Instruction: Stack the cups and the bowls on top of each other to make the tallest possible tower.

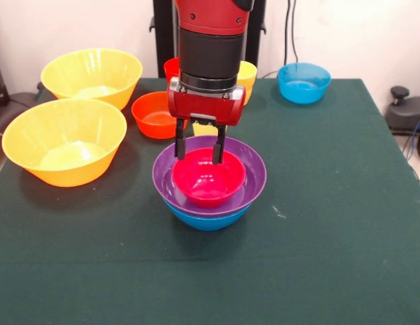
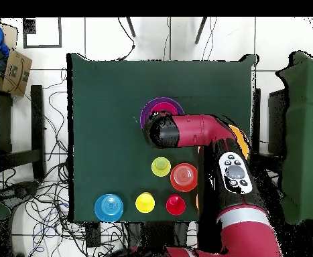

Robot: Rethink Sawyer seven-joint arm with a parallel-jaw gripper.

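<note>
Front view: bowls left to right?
Lower yellow bowl → upper yellow bowl → orange-red bowl → pink-red bowl in the purple bowl and blue bowl tower → light-blue bowl.

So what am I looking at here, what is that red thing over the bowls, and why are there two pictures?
The red and black thing is a robot arm. Its gripper is the clamp at its end, with two dark fingers reaching down over the far rim of a small pink-red bowl. I cannot tell whether it is gripping that rim. That bowl sits inside a purple bowl, which sits in a blue bowl: a stack being built.

One picture looks across the green table toward the robot. The other looks straight down from above, where the arm hides most of the stack.

Also on the table: two large yellow bowls, an orange-red bowl, a light-blue bowl and some small cups.
</note>
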